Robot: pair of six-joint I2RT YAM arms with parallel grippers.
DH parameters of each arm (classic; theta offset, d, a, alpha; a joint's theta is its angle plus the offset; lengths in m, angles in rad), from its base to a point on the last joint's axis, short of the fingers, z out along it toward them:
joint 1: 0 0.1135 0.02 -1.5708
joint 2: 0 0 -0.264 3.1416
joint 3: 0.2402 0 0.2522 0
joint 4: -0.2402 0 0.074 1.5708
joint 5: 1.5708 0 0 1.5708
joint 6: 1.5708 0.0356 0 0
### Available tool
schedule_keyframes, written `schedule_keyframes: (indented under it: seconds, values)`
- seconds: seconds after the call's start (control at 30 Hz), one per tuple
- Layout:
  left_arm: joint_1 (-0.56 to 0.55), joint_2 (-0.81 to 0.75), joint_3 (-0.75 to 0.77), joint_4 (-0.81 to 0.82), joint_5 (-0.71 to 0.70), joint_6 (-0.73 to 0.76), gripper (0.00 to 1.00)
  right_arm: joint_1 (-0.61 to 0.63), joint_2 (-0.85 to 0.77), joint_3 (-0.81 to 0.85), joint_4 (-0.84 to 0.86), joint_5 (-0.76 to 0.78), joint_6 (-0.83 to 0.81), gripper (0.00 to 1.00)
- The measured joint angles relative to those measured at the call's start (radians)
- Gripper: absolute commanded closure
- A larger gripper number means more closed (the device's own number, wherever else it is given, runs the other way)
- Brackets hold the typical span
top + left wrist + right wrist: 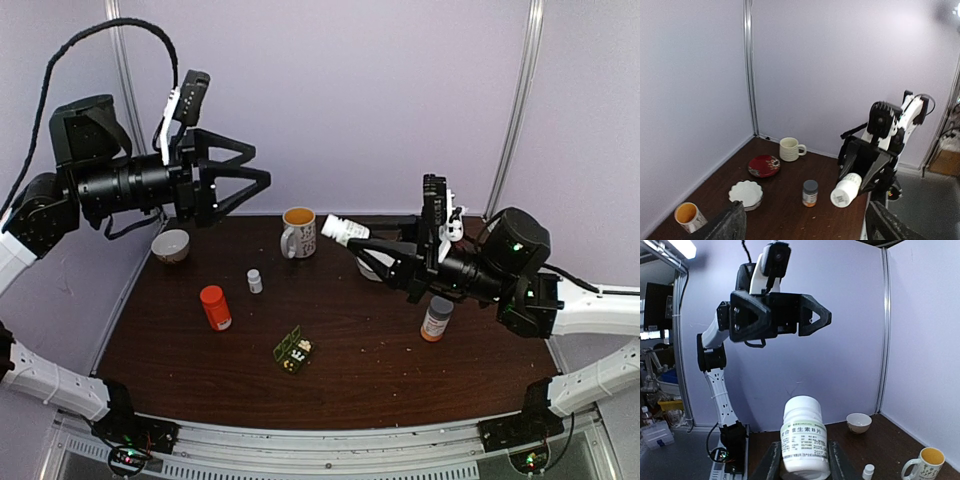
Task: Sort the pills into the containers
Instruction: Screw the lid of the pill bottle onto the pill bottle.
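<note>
- The right gripper (368,246) is clamped around the lower body of a white pill bottle (343,231), holding it in the air above the far half of the table (400,385). The bottle lies nearly level, its top pointing toward the left arm.
- In the right wrist view the bottle sits upright between the two fingers, printed label facing the camera. A white cap appears to be on it.
- The left gripper (260,166) hangs high above the table's far left corner with its jaws spread wide and nothing between them. It faces the held bottle but is well apart from it.
- The green pill box (294,350) lies on the table about midway between the left and right edges, toward the near edge, with neither gripper near it. It is too small in the overhead view to tell whether any compartment holds pills.
- Also on the table: an orange bottle (215,307) left of the pill box, a tiny white bottle (254,281) beyond it, a mug (298,232) at the far edge, a small bowl (170,245) in the far left corner, and a brown bottle (436,319) toward the right edge.
- No loose pills can be made out anywhere.
- Judged from this, the task looks to be at an early stage. The bottle is lifted, but opening it, tipping pills out and placing them in the box all seem left to do.
</note>
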Motion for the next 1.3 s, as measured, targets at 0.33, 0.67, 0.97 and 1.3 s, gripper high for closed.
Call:
schedule_keyframes:
  seconds: [0.33, 0.67, 0.97, 1.3]
  values:
    - [0.029, 0.016, 0.014, -0.062, 0.201, -0.641, 0.02, 0.121, 0.034, 0.050, -0.021, 0.145, -0.448, 1.00]
    - [0.037, 0.049, -0.027, -0.064, 0.355, -0.798, 0.10, 0.196, 0.114, 0.114, -0.023, 0.219, -0.626, 1.00]
    - [0.037, 0.075, -0.043, -0.072, 0.420, -0.830, 0.26, 0.205, 0.139, 0.133, -0.022, 0.238, -0.666, 1.00]
    - [0.037, 0.075, -0.043, -0.085, 0.422, -0.832, 0.45, 0.206, 0.147, 0.133, -0.022, 0.242, -0.674, 1.00]
